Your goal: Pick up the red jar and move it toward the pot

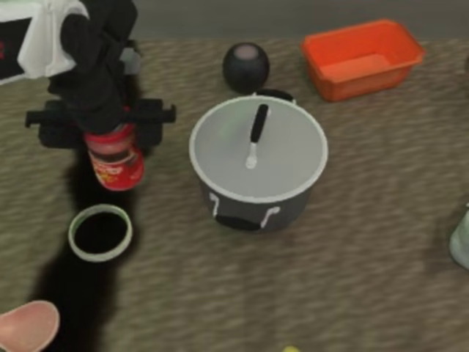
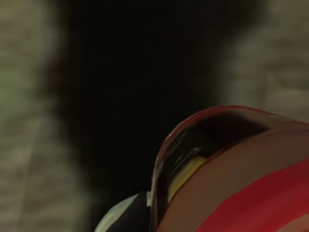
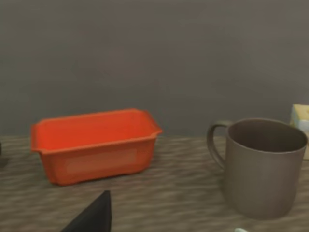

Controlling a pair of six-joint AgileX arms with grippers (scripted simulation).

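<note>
The red jar (image 1: 115,159) with its dark label band hangs tilted above the mat, left of the pot. My left gripper (image 1: 102,136) is shut on its upper end, and the arm hides the lid. In the left wrist view the jar (image 2: 241,183) fills the near corner over a dark shadow. The pot (image 1: 258,165), dark grey with a pale lid and a black strip handle, stands mid-table, a short gap from the jar. Of my right gripper only one black fingertip (image 3: 99,215) shows, with bare mat beside it; it is open and holds nothing.
A pale-rimmed ring cup (image 1: 100,232) sits just below the jar. A black ball (image 1: 245,66) and an orange tub (image 1: 363,57) stand behind the pot. A brown mug (image 3: 263,166) is near the right arm. A pink object (image 1: 28,326) lies at the front left corner.
</note>
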